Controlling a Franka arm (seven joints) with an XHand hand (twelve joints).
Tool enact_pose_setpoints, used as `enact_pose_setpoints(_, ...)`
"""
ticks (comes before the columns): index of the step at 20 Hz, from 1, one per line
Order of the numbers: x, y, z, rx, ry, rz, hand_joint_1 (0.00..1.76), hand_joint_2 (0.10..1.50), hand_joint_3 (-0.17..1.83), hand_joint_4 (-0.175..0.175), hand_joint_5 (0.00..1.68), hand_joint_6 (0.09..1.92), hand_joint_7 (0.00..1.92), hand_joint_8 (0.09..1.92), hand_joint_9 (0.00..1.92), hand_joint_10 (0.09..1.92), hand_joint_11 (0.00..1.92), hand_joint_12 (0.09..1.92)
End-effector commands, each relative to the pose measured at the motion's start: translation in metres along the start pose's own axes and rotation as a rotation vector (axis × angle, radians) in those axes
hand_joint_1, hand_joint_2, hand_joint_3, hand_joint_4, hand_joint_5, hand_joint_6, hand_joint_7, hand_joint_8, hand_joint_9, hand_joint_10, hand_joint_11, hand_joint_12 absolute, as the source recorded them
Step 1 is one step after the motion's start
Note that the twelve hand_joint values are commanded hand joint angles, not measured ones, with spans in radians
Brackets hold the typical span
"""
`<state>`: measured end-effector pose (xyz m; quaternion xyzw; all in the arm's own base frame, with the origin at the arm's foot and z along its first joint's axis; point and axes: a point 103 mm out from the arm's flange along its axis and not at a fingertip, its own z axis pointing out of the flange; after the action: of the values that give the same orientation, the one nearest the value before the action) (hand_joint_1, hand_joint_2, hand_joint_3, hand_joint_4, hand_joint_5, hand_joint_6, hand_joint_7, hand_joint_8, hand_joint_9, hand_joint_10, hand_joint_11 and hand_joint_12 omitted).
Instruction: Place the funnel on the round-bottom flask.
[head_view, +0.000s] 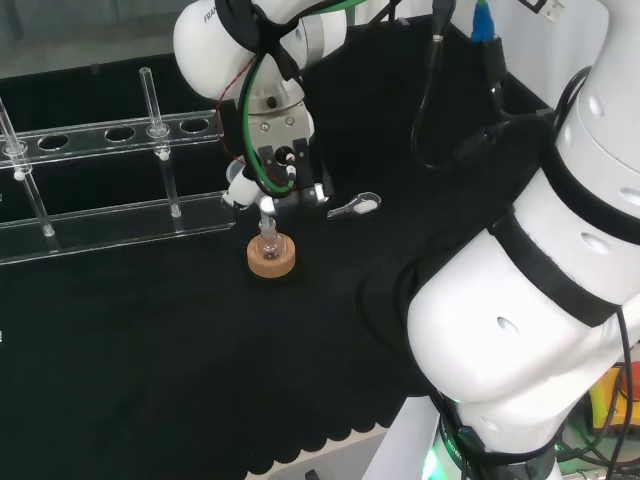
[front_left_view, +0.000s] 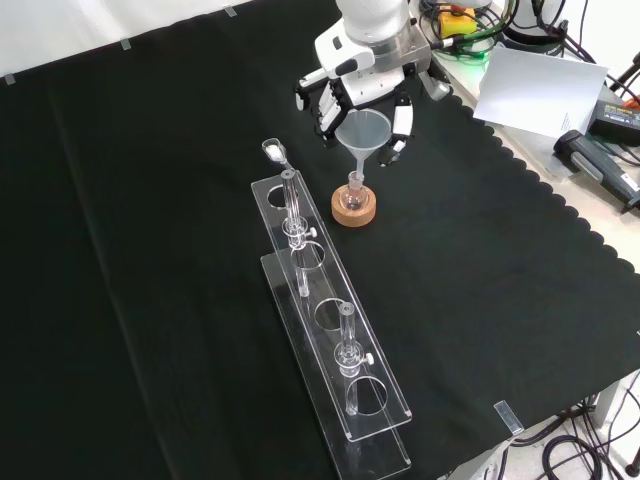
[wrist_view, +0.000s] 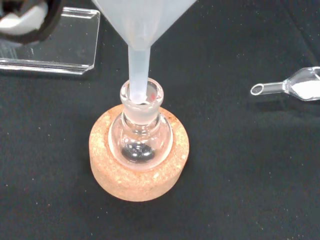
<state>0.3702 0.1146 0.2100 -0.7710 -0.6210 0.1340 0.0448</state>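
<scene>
One funnel (front_left_view: 362, 131) hangs in the hand (front_left_view: 362, 95) over the flask (wrist_view: 140, 134), which sits upright in its cork ring (wrist_view: 138, 170) on the black cloth (front_left_view: 150, 200), toward the far edge in the front view and just off the end of the clear rack (front_left_view: 330, 340). From the wrist, the stem tip has entered the mouth of the flask neck, close to one side of the rim; whether it touches the glass I cannot tell. The step in hand looks like the final lowering, and the task seems nearly done. To do it well, the stem should go straight down along the neck's line, kept upright, until the cone settles on the rim; any sideways drift could lever the flask off the ring, since a round bottom will likely tip easily. Letting go should probably wait until the funnel bears its own weight, and the fingers should then part without dragging the cone. In the front view the fingers (front_left_view: 403, 121) stand wide apart round the funnel's cone on both sides, holding it at the rim. A small glass scoop (wrist_view: 292, 87) lies on the cloth near the ring, apart from it, and should be left alone as the hand withdraws.
</scene>
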Motion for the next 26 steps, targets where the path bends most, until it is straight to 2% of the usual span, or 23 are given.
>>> enact_pose_setpoints(1, 0.003, 0.002, -0.001, 0.000, -0.004, 0.006, 0.82, 0.51, 0.82, 0.040, 0.87, 0.73, 1.19, 0.83, 0.93, 0.32, 0.00, 1.20)
enact_pose_setpoints(7, 0.001, 0.004, 0.000, 0.000, -0.001, 0.003, 0.81, 0.51, 0.82, 0.040, 0.87, 0.73, 1.19, 0.83, 0.93, 0.32, 0.00, 1.21)
enact_pose_setpoints(12, -0.010, 0.008, 0.006, 0.009, 0.003, -0.001, 0.82, 0.51, 0.82, 0.040, 0.87, 0.73, 1.19, 0.83, 0.93, 0.32, 0.00, 1.21)
enact_pose_setpoints(26, -0.011, 0.016, 0.022, -0.021, 0.016, 0.017, 0.82, 0.51, 0.82, 0.039, 0.87, 0.73, 1.19, 0.83, 0.93, 0.31, 0.00, 1.22)
